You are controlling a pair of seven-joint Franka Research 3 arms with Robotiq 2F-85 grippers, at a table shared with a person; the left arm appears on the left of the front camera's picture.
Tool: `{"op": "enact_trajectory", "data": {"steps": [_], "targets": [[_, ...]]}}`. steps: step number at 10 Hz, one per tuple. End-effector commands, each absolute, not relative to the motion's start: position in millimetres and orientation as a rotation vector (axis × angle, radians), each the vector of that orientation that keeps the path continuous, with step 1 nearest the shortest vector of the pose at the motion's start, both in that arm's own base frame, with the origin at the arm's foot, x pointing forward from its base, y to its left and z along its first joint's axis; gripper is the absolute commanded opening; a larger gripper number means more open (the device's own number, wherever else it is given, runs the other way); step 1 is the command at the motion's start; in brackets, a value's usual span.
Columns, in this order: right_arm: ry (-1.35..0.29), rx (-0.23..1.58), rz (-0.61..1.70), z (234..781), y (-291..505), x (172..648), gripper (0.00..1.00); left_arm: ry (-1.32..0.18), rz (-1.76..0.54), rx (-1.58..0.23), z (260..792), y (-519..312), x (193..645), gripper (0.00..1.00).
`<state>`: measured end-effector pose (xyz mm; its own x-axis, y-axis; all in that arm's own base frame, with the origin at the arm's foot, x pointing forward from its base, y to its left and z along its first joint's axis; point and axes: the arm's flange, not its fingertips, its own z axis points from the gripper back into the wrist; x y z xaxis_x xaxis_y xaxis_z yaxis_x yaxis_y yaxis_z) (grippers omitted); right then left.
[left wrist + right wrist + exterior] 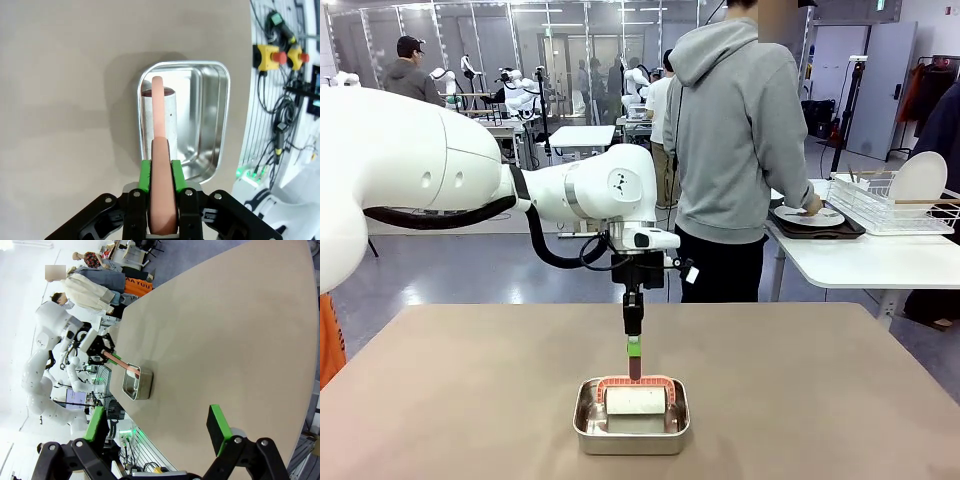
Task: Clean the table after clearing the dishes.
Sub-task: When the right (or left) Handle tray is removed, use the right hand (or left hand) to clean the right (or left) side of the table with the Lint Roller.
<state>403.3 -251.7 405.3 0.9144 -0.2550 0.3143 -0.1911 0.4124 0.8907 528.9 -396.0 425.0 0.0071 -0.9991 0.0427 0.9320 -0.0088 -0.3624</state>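
One wide tan table [470, 400] takes up the lower half of the front view. A steel pan [630, 438] stands on it at lower centre. A white roller [636, 400] lies inside the pan, and its pink handle [159, 115] rises straight out of it. The left end effector [634, 345] hangs directly above the pan, its green pads clenched on the top of that handle. In the right wrist view, the right end effector [157, 425] is at the bottom of the frame, its fingers released and spread wide above the table's edge. At the right of the front view, a white plate [808, 215] rests on a dark tray [820, 230] on a smaller white table [860, 260], beside a wire rack [880, 205]. A person [740, 140] in a grey hoodie stands there, back turned.
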Motion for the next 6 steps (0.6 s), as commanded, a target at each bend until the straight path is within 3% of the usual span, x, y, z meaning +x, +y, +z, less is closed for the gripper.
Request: {"op": "enact_trajectory", "data": {"steps": [1,4,6], "targets": [[-0.45,1.162,-0.03,407.7,-251.3,401.5,1.0,0.185,-1.37,-0.239,478.3,-380.7,494.6,0.09],[-0.45,1.162,-0.03,407.7,-251.3,401.5,1.0,0.09,-0.978,-0.112,531.2,-336.0,458.0,0.09],[-0.45,1.162,-0.03,407.7,-251.3,401.5,1.0,-0.079,-0.488,-0.143,544.4,-274.1,444.7,0.09]]}}
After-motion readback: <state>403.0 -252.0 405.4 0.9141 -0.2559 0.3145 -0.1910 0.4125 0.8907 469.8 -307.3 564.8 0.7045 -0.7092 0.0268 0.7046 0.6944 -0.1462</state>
